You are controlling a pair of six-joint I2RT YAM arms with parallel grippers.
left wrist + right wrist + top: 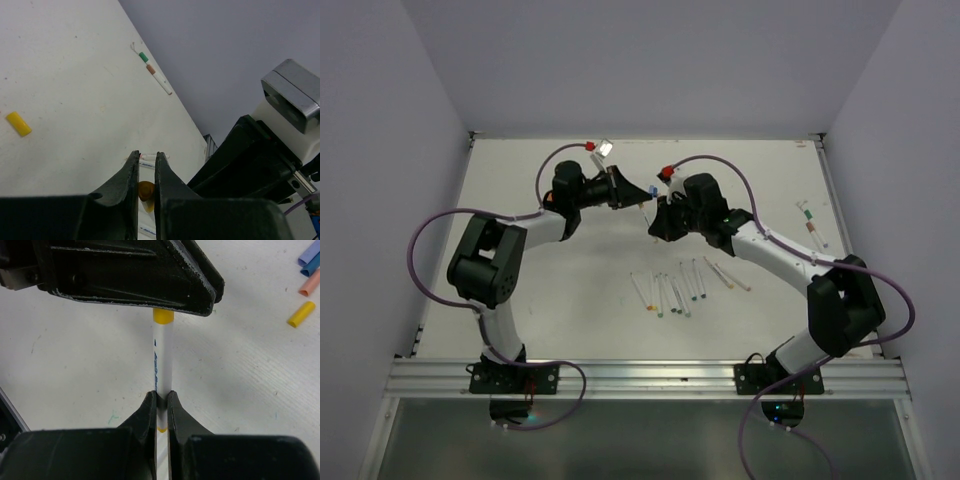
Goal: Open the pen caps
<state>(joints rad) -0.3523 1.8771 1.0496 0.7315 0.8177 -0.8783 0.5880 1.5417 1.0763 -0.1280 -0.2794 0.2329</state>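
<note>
The left arm's fingers (146, 156) are nipped in on a yellow cap (163, 316), over the middle of the table (550, 290). That cap sits on the end of a white pen (162, 357), whose barrel the right arm's fingers (161, 396) pinch tight. Nearer the arms lies a row of pens (675, 290). Loose caps (306, 270) lie near the held pen, and two more pens (810, 222) lie far right.

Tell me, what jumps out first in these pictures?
Above the middle of the white table, the two arms share one slim white plastic pen. The right arm's fingers pinch its barrel and the left arm's fingers clamp its short yellow plastic cap. A row of more white pens lies nearer the arms' bases, and loose coloured plastic caps lie beside the held pen.
</note>
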